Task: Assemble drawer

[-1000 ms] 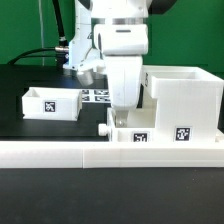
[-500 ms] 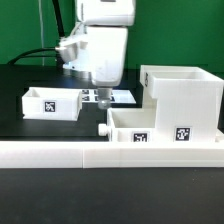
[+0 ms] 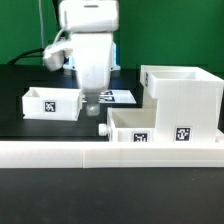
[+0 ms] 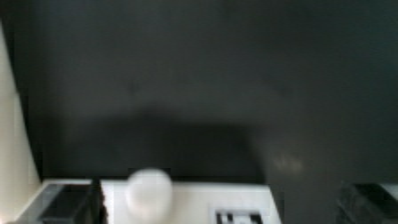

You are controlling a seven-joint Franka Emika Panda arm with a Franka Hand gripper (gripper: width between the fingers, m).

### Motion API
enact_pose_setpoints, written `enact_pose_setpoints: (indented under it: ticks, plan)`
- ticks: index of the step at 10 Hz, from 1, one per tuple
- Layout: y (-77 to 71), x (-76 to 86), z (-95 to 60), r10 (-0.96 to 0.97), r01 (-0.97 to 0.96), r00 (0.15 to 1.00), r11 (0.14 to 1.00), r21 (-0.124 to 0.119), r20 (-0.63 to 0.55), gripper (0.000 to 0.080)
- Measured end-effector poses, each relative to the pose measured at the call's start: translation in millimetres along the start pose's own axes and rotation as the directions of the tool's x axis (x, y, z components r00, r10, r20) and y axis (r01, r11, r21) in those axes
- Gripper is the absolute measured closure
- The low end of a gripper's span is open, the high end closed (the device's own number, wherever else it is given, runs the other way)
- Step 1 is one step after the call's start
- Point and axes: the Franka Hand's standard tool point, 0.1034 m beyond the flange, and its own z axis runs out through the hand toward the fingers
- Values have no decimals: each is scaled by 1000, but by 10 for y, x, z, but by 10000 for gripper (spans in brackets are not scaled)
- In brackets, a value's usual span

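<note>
The big white drawer housing stands at the exterior view's right. One small open-topped box sits at the left. A second small box lies in front of the housing, its round knob pointing left. My gripper hangs between the two small boxes, just above the table and above the knob, touching neither. The wrist view is blurred: the dark fingers stand far apart at the frame's edges, the gripper is open and empty, and the white knob shows below.
The long low white rail runs across the black table. The marker board lies flat behind my gripper. A green wall and black cables are at the back left.
My gripper has moved toward the exterior view's left, away from the second small box and the housing. The boxes have not moved.
</note>
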Motion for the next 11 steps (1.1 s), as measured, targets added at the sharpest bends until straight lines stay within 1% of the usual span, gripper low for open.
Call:
enact_pose_setpoints:
  ticks: [1,2,3,4,5,6,7,8,11]
  plan:
    - [53,-63,31,-27,27,999,1000,-6,-40,151]
    - [100,-102,66,-43,43,995,999,-7,-86,151]
    - [143,-60,69,-26,25,995,1000,-13,-95,151]
    - [145,22,103,-40,39,994,999,-10,-104,151]
    - [132,70,154,-45,44,993,999,-4,-113,151]
    - [135,153,202,-47,46,992,999,-10,-119,151]
    - [148,244,218,-53,49,992,998,-37,-115,151]
    - [128,203,222,-47,44,992,999,-29,-116,151]
    - [119,193,232,-43,40,992,999,-27,-117,151]
